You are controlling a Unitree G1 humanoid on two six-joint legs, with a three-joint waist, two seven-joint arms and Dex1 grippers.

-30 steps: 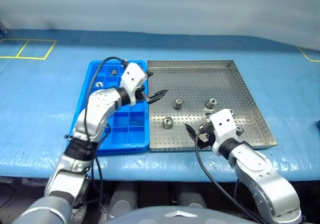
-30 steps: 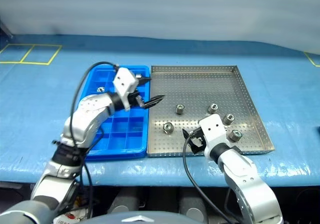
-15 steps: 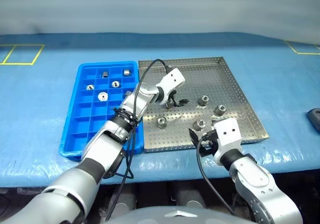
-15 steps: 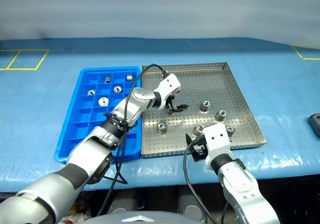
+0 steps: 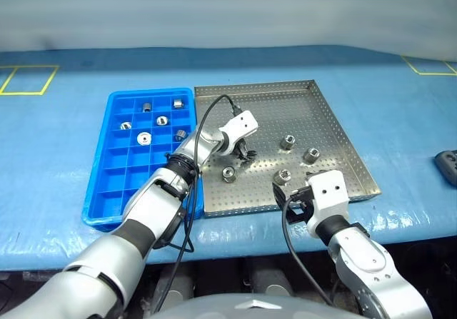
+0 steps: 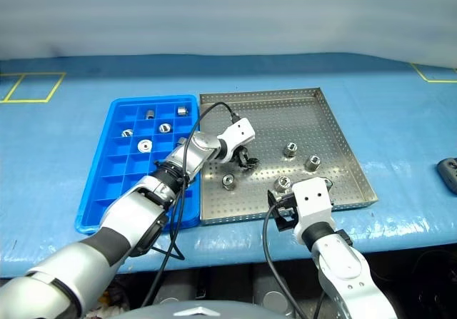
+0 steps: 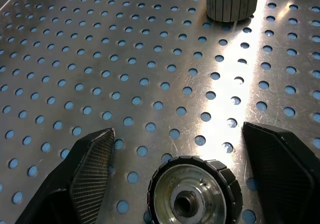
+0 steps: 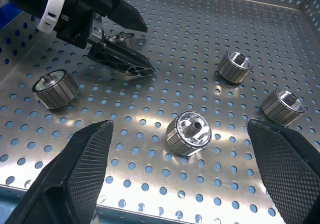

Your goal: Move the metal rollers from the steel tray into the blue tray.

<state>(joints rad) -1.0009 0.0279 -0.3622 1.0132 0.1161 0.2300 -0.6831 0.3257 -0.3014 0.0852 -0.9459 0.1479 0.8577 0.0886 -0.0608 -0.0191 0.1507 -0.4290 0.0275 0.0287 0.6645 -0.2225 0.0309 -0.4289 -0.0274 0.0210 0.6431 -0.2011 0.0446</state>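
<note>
The steel tray [image 5: 328, 112] serves as landmark, with the blue tray [image 5: 107, 183] touching its left rim and already holding several rollers in its far compartments. Over the steel tray's left-centre floor the left gripper [image 5: 243, 156] has its jaws spread wide, straddling one metal roller [image 7: 194, 196] without touching it; this is judged the reach-and-grasp step. That roller stands on end, bore upward, so its axis is vertical to the tray floor. The next move calls for closing the fingers [image 7: 90, 171] squarely on its ribbed sides, then lifting clear. The right gripper [image 8: 185, 174] hovers at the steel tray's near edge, likewise wide open and empty, above a tilted roller [image 8: 189, 133]; the remaining metal rollers [image 5: 287, 143] lie scattered nearby.
</note>
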